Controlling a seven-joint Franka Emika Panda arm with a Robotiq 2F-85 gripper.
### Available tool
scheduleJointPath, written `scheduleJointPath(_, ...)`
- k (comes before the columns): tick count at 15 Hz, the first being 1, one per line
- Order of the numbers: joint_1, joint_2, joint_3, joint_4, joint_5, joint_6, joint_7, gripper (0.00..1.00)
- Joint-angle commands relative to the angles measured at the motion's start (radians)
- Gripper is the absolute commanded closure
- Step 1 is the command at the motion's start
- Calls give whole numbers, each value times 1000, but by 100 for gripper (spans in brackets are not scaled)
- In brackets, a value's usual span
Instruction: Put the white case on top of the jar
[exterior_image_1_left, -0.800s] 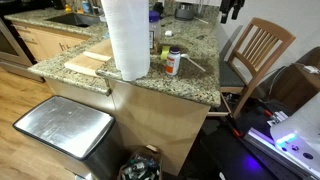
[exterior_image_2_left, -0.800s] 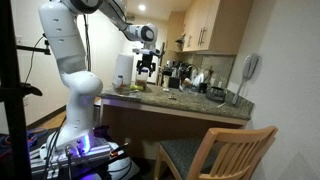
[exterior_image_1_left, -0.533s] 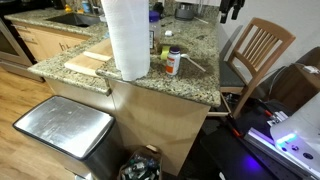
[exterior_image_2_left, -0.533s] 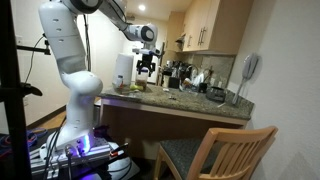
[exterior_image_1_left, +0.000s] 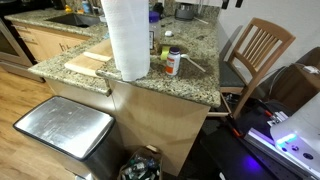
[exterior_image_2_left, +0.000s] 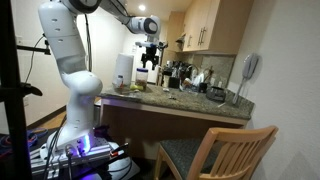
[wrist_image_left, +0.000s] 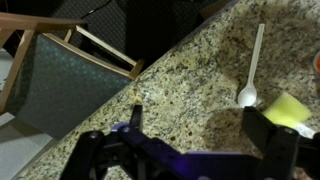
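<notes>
The arm (exterior_image_2_left: 66, 45) reaches out high, its tool (exterior_image_2_left: 150, 64) pointing down, jaws spread wide.

jar (exterior_image_1_left: 173, 62) showing white, orange-red band | countertop (exterior_image_1_left: 192, 84) showing speckled beige-brown granite | spoon (wrist_image_left: 251, 65) showing white | paper towel roll (exterior_image_1_left: 127, 38) showing white

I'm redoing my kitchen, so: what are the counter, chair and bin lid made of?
Counter: polished stone, probably granite, going by the brown speckle and sheen. Chair: light varnished wood, seen in the slatted back. Bin lid: brushed metal, likely stainless steel, grey with a soft shine.
</notes>
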Motion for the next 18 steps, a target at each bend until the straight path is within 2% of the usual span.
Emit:
scheduleJointPath(1, -9, -4, -9, 58, 14, -52, -16, 0)
scheduleJointPath(3, -11, -22, -26, 129, 32, -117, -38, 0)
scheduleJointPath(5, -12, -33, -30, 137, 36, -125, -41, 0)
scheduleJointPath(7, -4, 36, -5, 174, 26, -133, -6, 0)
scheduleJointPath(8, -9, 141, 17, 206, 14, -77, 63, 0)
scheduleJointPath(11, -4, 259, 51, 253, 7, 31, 209, 0)
scheduleJointPath(14, 15, 443, 68, 377, -40, 151, 395, 0)
scheduleJointPath(16, 33, 564, 53, 505, -41, 104, 466, 0)
scheduleJointPath(17, 34, 450, 49, 364, -24, 151, 411, 0)
scheduleJointPath(18, 40, 502, 45, 413, -23, 149, 435, 0)
